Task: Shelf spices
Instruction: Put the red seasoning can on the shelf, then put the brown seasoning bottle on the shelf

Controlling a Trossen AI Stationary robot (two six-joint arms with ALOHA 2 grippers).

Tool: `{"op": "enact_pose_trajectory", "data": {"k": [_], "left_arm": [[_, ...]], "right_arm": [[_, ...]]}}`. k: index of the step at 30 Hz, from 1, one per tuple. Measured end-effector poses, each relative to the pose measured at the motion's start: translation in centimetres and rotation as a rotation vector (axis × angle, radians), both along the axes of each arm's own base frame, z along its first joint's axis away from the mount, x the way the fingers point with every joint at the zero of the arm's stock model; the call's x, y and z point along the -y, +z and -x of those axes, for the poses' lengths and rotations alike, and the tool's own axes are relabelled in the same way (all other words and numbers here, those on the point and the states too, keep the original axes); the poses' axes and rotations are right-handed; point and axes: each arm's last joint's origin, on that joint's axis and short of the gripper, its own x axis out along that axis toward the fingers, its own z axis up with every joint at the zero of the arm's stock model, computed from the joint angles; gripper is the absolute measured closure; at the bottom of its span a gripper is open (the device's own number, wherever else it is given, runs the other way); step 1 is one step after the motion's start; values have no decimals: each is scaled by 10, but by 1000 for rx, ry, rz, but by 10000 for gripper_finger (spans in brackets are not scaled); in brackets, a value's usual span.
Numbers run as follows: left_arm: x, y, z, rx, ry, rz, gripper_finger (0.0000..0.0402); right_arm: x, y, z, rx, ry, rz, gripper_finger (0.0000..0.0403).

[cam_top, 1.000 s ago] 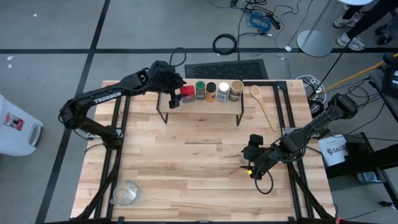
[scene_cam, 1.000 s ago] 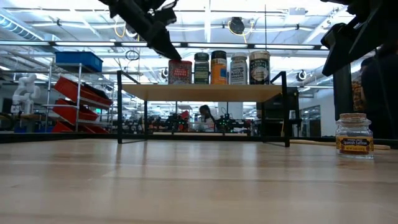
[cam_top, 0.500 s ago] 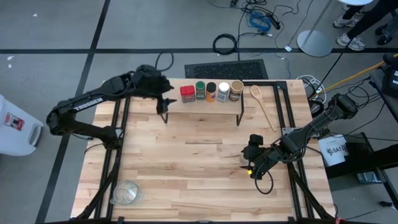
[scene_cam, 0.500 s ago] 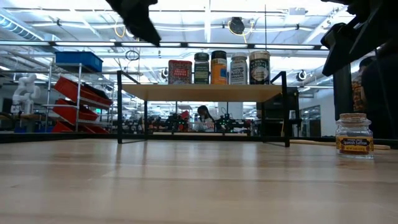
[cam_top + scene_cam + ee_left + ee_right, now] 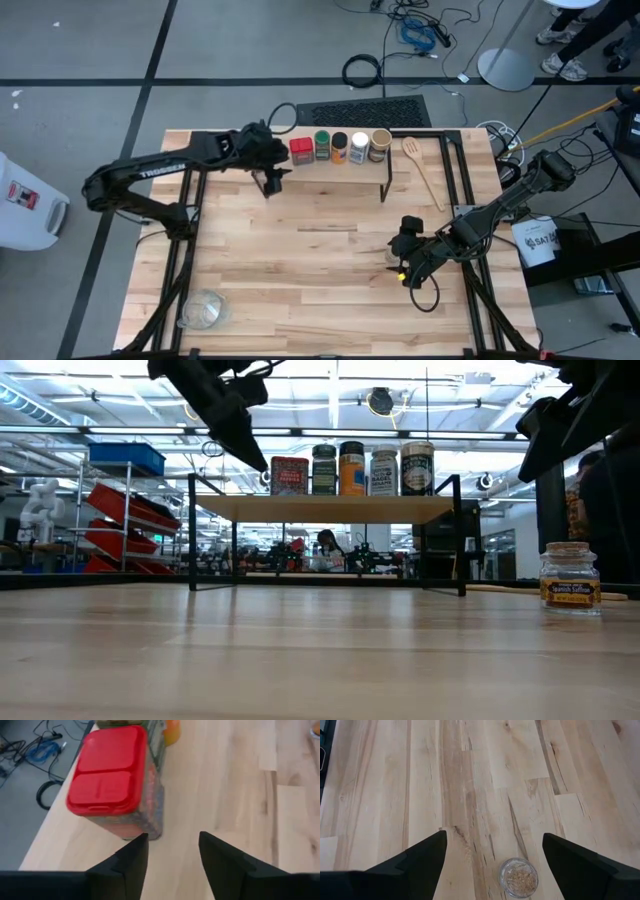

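At far left in the high view we see a clear glass bowl (image 5: 204, 310) near the tabletop's (image 5: 300, 260) near-left corner. The left gripper (image 5: 274, 172) hangs over the left end of the shelf (image 5: 325, 165), just beside the red square tin (image 5: 301, 151). Its wrist view adds what the overhead cannot: the fingers (image 5: 131, 860) stand slightly apart with bare plank between them, holding nothing, and the tin (image 5: 116, 780) stands upright just ahead of the tips.

Along the shelf we then count four jars touching or nearly touching in a row: a green-lidded jar (image 5: 322, 145), a black-lidded jar (image 5: 340, 147), a white-lidded jar (image 5: 360, 148) and a tan-lidded jar (image 5: 380, 145). The low view shows their labels and the shelf's thin black legs (image 5: 192, 535). A wooden spoon (image 5: 423, 170) lies on the table right of the shelf.

The right gripper (image 5: 404, 262) hovers over the table's right half, fingers (image 5: 415, 860) spread wide and empty; its wrist view shows a saffron jar (image 5: 519, 877) seen from above, standing on the tabletop between them. The low view shows this jar (image 5: 570, 578) upright, well apart from the shelf.

The surface is pale butcher-block wood. Beyond it, the low view shows red bins (image 5: 120, 510) on racks, ceiling lights, and a person (image 5: 327, 545) seated far off.
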Motion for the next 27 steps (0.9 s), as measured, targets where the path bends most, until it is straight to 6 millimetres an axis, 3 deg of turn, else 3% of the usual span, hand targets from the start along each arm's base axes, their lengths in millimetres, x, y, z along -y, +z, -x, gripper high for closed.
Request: {"op": "enact_pose_trajectory", "data": {"k": [11,27], "left_arm": [[-9,-16,-17,-22,19,-7,263],[-9,-20,-20,-30,47,-4,267]], "right_arm": [[0,0,0,0,3,2,87],[0,0,0,-1,-6,-6,87]]}}
